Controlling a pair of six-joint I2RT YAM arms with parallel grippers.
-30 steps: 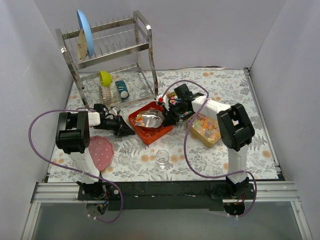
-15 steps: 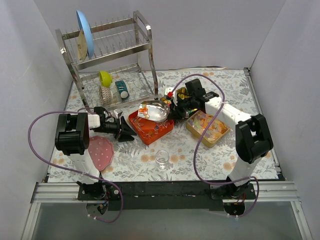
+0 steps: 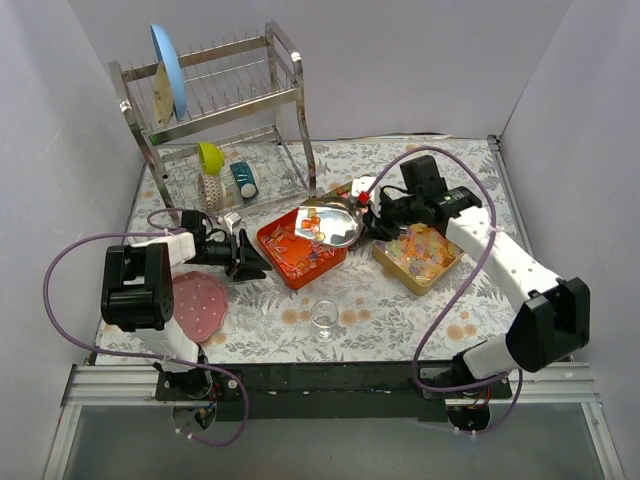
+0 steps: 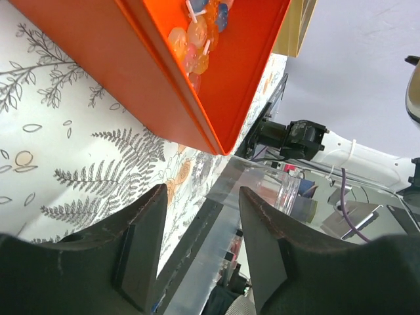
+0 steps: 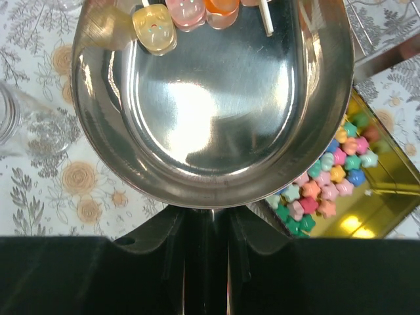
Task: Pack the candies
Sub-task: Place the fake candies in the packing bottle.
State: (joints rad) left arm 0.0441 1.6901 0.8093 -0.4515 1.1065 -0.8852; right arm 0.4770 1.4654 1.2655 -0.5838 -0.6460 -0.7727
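Clamped by its handle in the right gripper [image 5: 209,226], the scoop [image 5: 213,105] is best held level — candies [image 5: 172,18] at its lip are easily spilt.

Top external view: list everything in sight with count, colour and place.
dish rack: one, steel, back left
plate: one, blue, upright on rack's top tier
cup: one, yellow-green, rack's lower tier
tray: one, orange, centre
scoop: one, shiny metal, above tray's far edge
box: one, yellowish, right of tray
candies: many, mixed colours, in tray, scoop and box
glass: one, clear, near centre
disc: one, pink, near left
left fingers: black, apart, empty, left of tray
right fingers: black, clamped on scoop's handle
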